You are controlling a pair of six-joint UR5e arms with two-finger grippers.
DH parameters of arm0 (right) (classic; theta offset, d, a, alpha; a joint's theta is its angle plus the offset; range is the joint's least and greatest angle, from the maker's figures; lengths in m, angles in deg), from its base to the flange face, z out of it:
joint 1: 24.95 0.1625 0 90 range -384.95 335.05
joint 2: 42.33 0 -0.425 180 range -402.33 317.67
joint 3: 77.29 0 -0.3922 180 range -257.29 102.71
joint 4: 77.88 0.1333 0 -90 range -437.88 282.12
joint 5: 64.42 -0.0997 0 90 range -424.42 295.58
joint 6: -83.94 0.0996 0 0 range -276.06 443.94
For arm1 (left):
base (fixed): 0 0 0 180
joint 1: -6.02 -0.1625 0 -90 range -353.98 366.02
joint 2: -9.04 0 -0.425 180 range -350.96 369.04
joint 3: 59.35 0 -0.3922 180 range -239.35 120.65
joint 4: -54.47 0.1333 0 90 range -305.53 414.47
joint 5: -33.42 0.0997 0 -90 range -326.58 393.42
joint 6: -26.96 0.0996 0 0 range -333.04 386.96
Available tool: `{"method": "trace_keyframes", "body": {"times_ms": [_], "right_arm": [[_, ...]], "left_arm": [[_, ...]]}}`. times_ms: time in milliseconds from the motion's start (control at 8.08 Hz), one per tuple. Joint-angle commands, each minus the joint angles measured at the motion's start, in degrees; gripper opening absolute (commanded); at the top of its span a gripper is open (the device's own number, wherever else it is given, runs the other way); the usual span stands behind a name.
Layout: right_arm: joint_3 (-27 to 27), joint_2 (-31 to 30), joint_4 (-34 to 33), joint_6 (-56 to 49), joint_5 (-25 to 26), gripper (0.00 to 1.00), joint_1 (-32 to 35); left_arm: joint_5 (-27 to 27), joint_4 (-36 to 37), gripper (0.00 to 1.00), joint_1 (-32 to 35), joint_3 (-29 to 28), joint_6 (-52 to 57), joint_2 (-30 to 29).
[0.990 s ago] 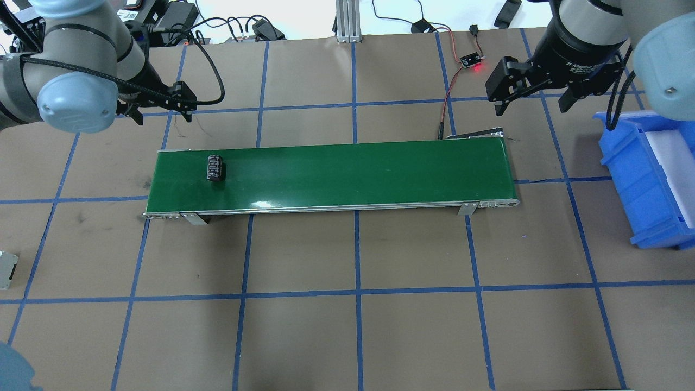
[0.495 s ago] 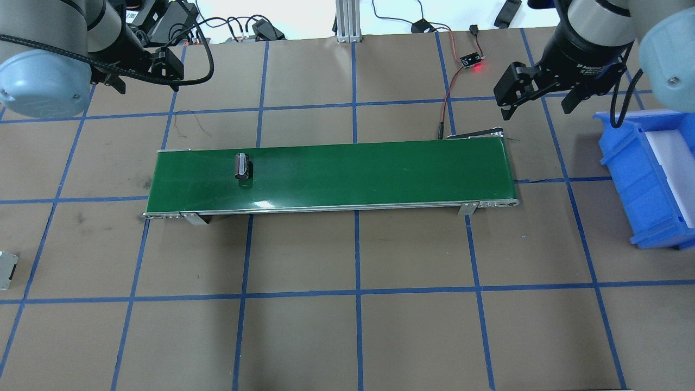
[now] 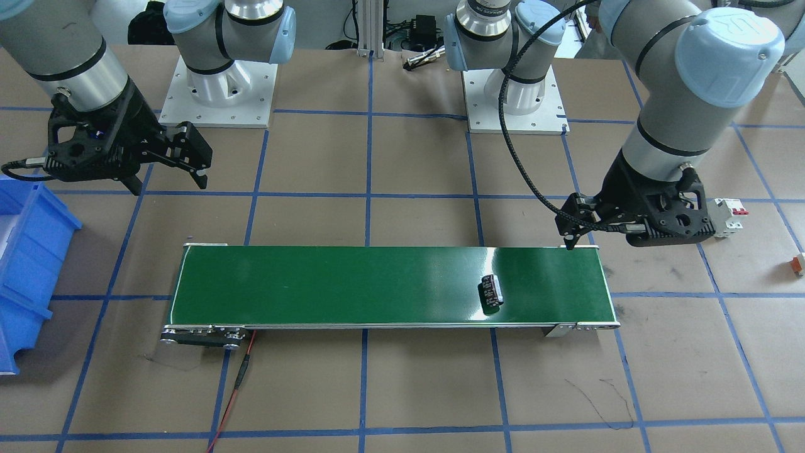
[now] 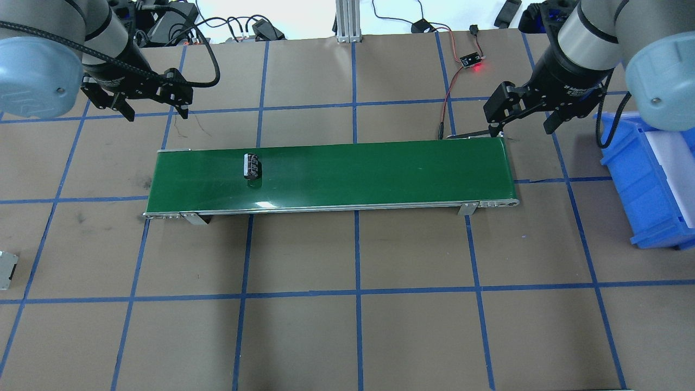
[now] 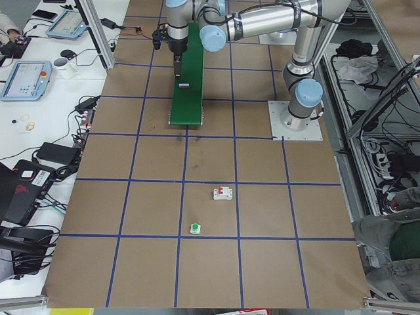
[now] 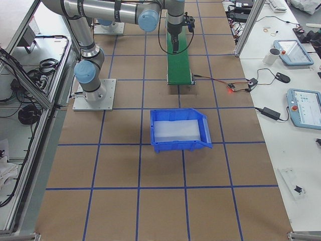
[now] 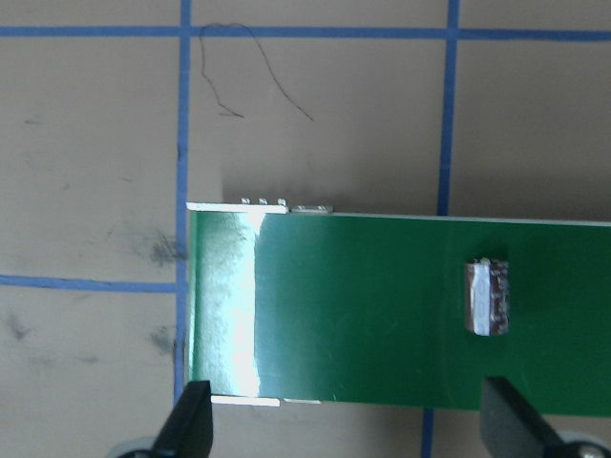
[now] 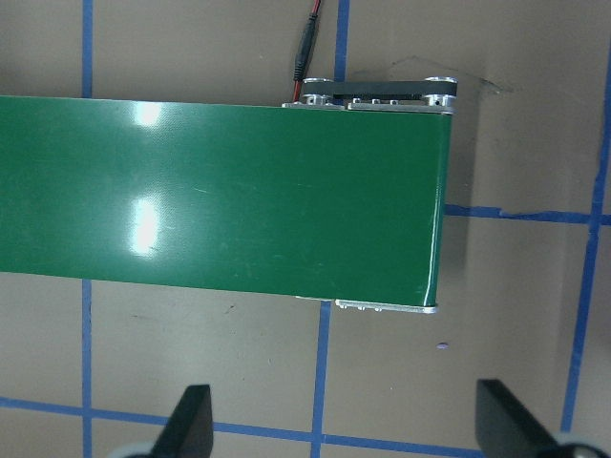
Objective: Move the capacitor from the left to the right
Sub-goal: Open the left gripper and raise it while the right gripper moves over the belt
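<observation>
The capacitor is a stubby black cylinder lying on its side on the green conveyor belt, near the belt's left end. It also shows in the front view and the left wrist view. My left gripper is open and empty. It hovers high above the belt's left end, apart from the capacitor. My right gripper is open and empty above the belt's right end.
A blue bin with a white liner stands right of the belt. A small sensor board with a red light and its wires lie behind the belt's right end. A white circuit breaker and a tiny orange-and-white part sit left of the belt.
The capacitor has moved to the right along the belt. My left gripper swung back and returned above the belt's left end. My right gripper shifted slightly near the right end.
</observation>
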Motion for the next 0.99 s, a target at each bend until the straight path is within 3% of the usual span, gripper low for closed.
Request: {"method": "trace_keyframes", "body": {"times_ms": [0,247,495,866], "right_arm": [[-2.8,2.5,-4.9,0.0,-4.9,0.96,0.0],[-3.0,4.2,-6.7,0.0,-6.3,0.96,0.0],[-4.5,6.0,-10.0,0.1,-9.2,0.96,0.0],[-5.3,8.0,-13.0,0.0,-9.2,0.96,0.0]], "left_arm": [[-2.9,-4.9,1.00,3.7,0.0,-0.5,0.3],[-6.5,-5.3,1.00,4.1,0.0,0.1,0.2],[-6.2,-5.3,1.00,4.4,0.1,0.1,0.8],[-6.1,-5.0,1.00,4.3,0.1,-0.4,1.1]]}}
